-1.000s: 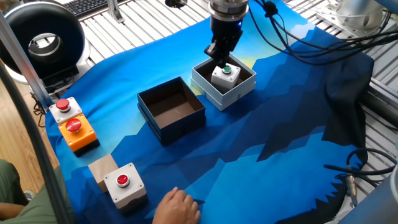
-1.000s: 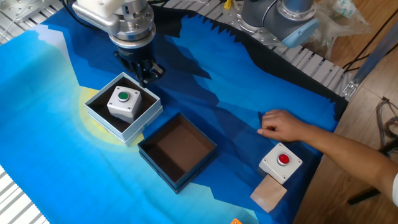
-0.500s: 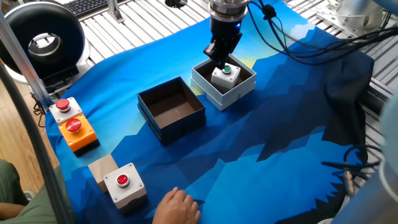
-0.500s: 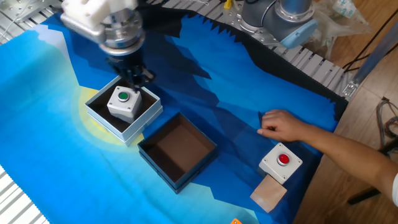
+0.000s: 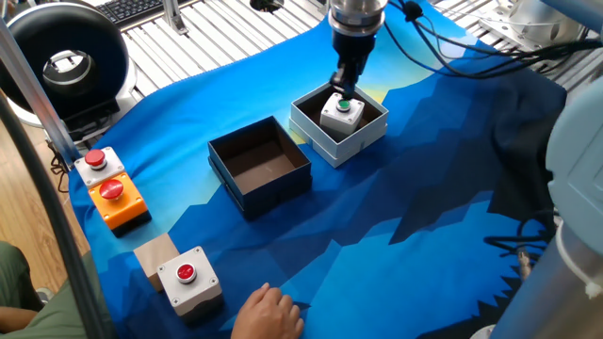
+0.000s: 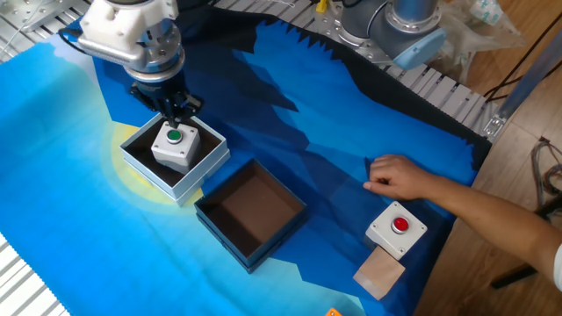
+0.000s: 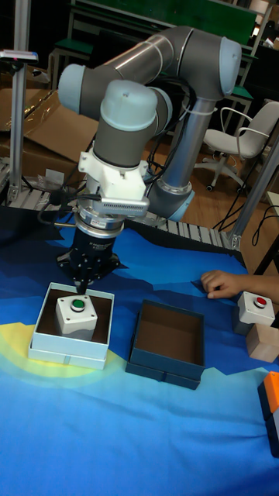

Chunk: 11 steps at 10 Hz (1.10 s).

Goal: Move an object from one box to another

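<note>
The object, a light-grey unit with a green button (image 5: 342,112) (image 6: 176,144) (image 7: 76,313), sits inside the white-walled box (image 5: 369,139) (image 6: 154,176) (image 7: 68,353). My gripper (image 5: 343,85) (image 6: 174,114) (image 7: 80,287) hangs just above the unit's far edge. Its dark fingers taper to one tip with nothing between them, and they do not touch the unit. The dark navy box (image 5: 234,185) (image 6: 225,236) (image 7: 163,370) stands beside the white one with nothing in it.
A grey unit with a red button (image 5: 188,279) (image 6: 397,230) (image 7: 255,305) stands by a wooden block (image 5: 154,252) (image 6: 379,273). A person's hand (image 5: 268,314) (image 6: 397,178) (image 7: 221,284) rests near it. An orange and grey button stack (image 5: 108,184) sits at the cloth's left edge.
The gripper has moved sideways over the white box and turned about its axis, so it looks narrower in one fixed view. The object and both boxes have stayed put.
</note>
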{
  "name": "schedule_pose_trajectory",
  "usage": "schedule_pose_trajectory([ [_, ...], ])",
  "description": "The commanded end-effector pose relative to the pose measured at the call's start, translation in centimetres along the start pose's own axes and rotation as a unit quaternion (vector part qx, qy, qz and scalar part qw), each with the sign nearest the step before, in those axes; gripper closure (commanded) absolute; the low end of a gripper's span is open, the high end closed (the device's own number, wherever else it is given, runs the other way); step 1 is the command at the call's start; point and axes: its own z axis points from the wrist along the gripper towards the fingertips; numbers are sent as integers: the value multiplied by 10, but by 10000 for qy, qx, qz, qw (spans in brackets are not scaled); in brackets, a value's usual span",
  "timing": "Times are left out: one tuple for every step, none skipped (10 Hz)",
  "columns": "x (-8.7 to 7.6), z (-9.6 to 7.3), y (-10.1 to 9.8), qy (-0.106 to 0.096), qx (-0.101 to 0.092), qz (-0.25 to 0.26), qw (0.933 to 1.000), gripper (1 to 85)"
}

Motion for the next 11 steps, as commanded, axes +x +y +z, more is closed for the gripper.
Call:
schedule_pose_trajectory([
  [4,11,1,14,-59,-339,9994,7],
  [3,12,4,-15,-122,-340,9993,7],
  [2,13,9,-51,-240,-320,9992,7],
  [-1,15,15,-144,-400,-224,9988,7],
  [7,19,4,-47,-284,-391,9988,7],
  [4,26,5,-139,-377,-369,9985,7],
  [4,33,2,-153,-387,-415,9983,7],
  [2,40,-1,-212,-385,-429,9981,7],
  [1,47,-5,-255,-382,-474,9978,7],
  [0,55,-6,-285,-377,-450,9979,7],
  [-4,63,-5,-353,-346,-393,9980,7],
])
